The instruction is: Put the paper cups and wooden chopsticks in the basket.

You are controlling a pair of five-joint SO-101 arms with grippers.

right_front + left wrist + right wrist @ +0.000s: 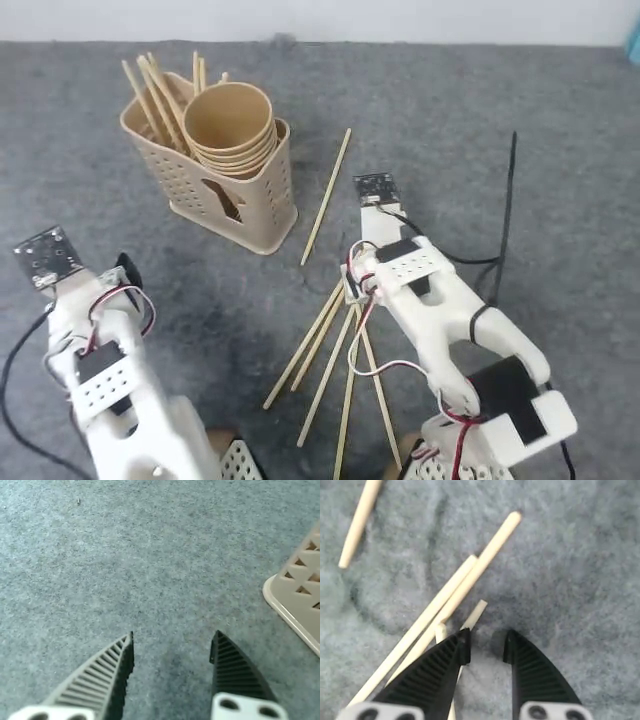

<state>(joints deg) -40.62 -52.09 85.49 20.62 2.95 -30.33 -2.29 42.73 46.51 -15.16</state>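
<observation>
**Loose chopsticks at the right gripper's tips**

The loose chopsticks (324, 385) lie fanned on the grey carpet (500, 120). Their far ends sit just beside one finger of the right gripper (486, 641). Its jaws stand slightly apart with bare carpet between them, and whether that finger touches a stick is hard to tell. A single chopstick (327, 195) lies beyond the tips, near the basket (270, 215). The basket holds the stacked paper cups (230, 120) and upright chopsticks (157, 88). The left gripper (174, 635) is spread wide over carpet, with the basket's corner ahead and to one side.

Basket (240, 215) stands far-left on the carpet (500, 120). Stacked paper cups (230, 125) sit in its right half, upright chopsticks (150, 90) in its left. Single chopstick (327, 195) lies just right of the basket. Loose chopsticks (330, 360) fan out nearer, with the right gripper (485, 647) over their far ends. Left gripper (172, 647) sits near-left of the basket.
</observation>
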